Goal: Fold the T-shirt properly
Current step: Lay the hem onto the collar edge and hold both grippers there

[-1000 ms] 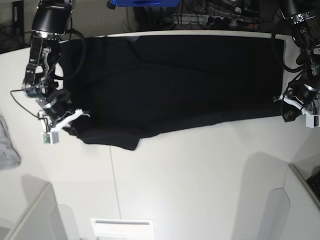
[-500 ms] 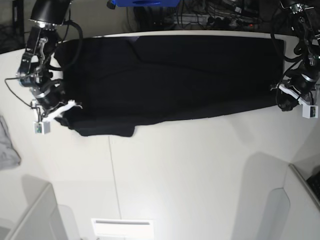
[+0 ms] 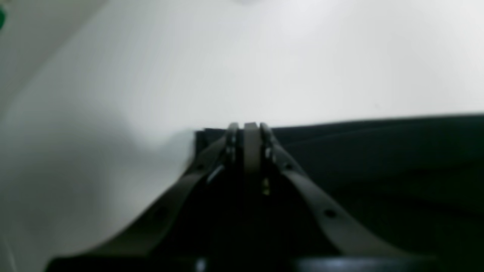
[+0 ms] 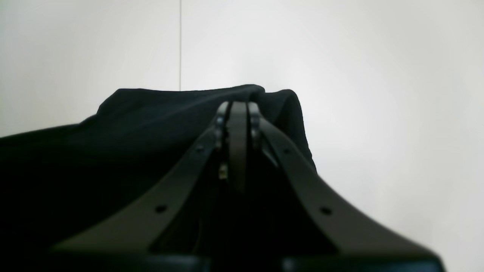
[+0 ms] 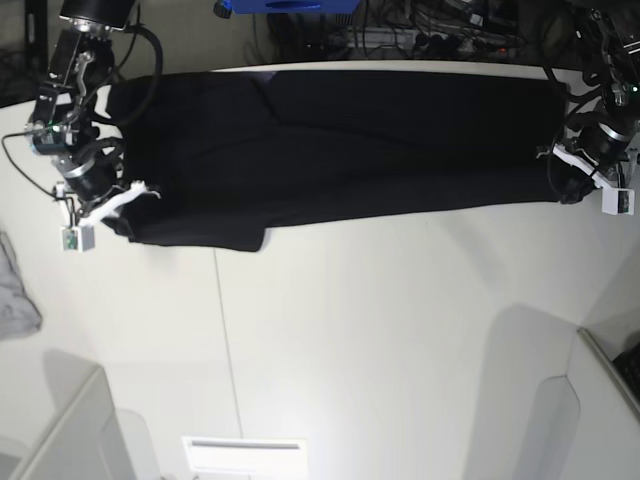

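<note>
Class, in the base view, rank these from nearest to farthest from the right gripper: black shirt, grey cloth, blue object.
1. Black shirt: at the gripper.
2. Grey cloth: left edge.
3. Blue object: top edge.

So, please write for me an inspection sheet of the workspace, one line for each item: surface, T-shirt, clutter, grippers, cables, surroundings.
Surface: white table, a thin seam running through it; a pale rectangle outline near the front.
Job's things: black T-shirt, spread wide, not yet folded into a compact shape; no print visible.
Clutter: small grey cloth at the base view's left edge.
Grippers: left gripper fingers shut at one near corner of the shirt; right gripper fingers shut at the other near corner.
Cables: a dark cable loops beside the right arm.
Surroundings: a blue object beyond the table, cut off by the frame.
</note>
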Robot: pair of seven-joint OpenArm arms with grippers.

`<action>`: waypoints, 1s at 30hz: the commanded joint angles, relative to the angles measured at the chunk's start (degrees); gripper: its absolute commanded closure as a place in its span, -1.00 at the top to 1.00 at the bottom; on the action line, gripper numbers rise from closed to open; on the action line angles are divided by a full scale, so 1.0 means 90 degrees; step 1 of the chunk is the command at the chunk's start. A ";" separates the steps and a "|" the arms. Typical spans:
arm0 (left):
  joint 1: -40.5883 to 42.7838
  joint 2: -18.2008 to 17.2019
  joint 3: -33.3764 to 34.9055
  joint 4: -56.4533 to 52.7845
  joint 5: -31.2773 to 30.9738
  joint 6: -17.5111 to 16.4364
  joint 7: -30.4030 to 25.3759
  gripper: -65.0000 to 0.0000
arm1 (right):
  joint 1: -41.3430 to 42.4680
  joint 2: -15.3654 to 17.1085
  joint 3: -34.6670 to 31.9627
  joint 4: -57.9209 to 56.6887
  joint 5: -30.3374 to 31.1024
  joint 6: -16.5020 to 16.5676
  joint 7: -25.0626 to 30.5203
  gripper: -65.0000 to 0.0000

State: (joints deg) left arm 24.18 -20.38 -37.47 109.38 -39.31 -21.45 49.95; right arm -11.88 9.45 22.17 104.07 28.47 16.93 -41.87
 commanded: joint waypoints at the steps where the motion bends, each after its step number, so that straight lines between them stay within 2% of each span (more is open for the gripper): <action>1: 0.0082 -0.0094 -0.0159 0.0110 -0.0072 -0.0053 -0.0144 -1.00 | -0.0013 0.0088 0.0051 0.0173 0.0094 0.0039 0.0144 -1.00; 8: 0.0365 0.0013 -0.0579 0.0120 -0.0072 -0.0220 -0.0144 -1.00 | -0.0404 0.0088 0.0051 0.0515 0.0094 0.0039 0.0144 -1.00; 13: 0.0512 0.0013 -0.0588 0.0120 -0.0072 -0.0298 -0.0144 -1.00 | -0.0678 0.0078 0.0061 0.0739 0.0094 0.0029 0.0154 -1.00; 20: 0.0570 0.0023 -0.0598 0.0120 -0.0062 -0.0425 -0.0144 -1.00 | -0.0990 -0.0313 0.0384 0.1052 0.0094 0.0039 0.0144 -1.00; 30: 0.0863 0.0013 -0.0598 0.0130 -0.0052 -0.0434 -0.0144 -1.00 | -0.1449 -0.0313 0.0403 0.1110 0.0094 0.0048 0.0163 -1.00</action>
State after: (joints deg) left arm 31.64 -19.33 -42.30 109.60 -39.29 -25.50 49.98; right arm -25.17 6.11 25.43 112.66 28.45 17.02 -41.82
